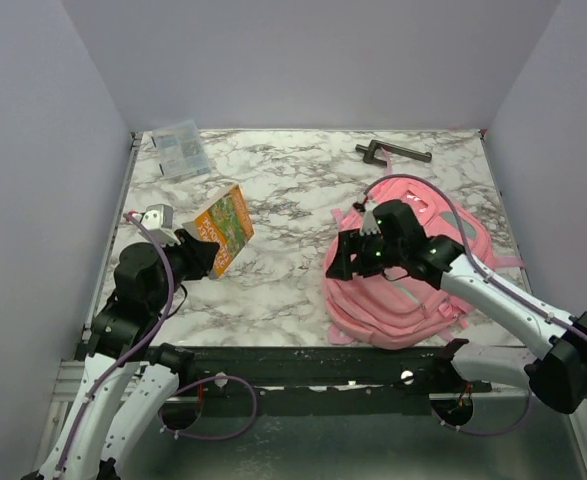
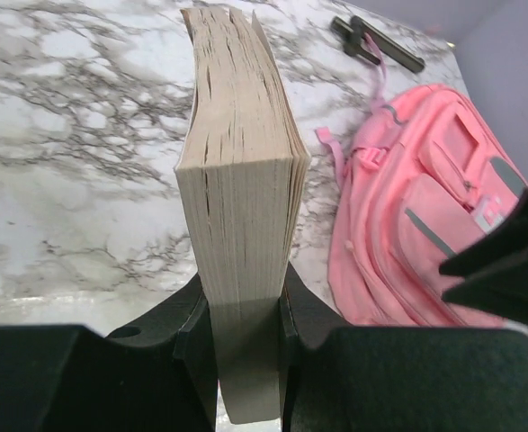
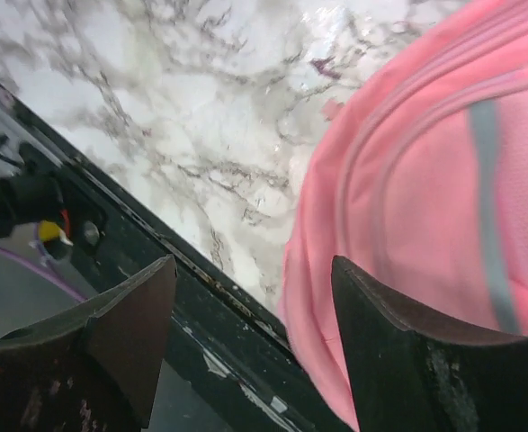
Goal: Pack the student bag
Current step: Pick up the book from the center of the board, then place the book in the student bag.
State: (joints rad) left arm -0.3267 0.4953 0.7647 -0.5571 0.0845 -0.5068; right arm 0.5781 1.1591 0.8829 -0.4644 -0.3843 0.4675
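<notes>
The left gripper [image 1: 195, 246] clamps a thick paperback book [image 1: 228, 226] at one end, at about 9 o'clock on the marble table [image 1: 283, 180]. The right gripper [image 3: 250, 315] stands wide, nothing between its jaws, over the near-left edge of the student bag [image 1: 398, 305], which lies at 4 o'clock.

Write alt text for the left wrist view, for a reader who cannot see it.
The left tool clamps a thick paperback book by one end, page edges facing the camera, over a marble table. To the right lies the pink student bag, with a dark handle-shaped object beyond it.
</notes>
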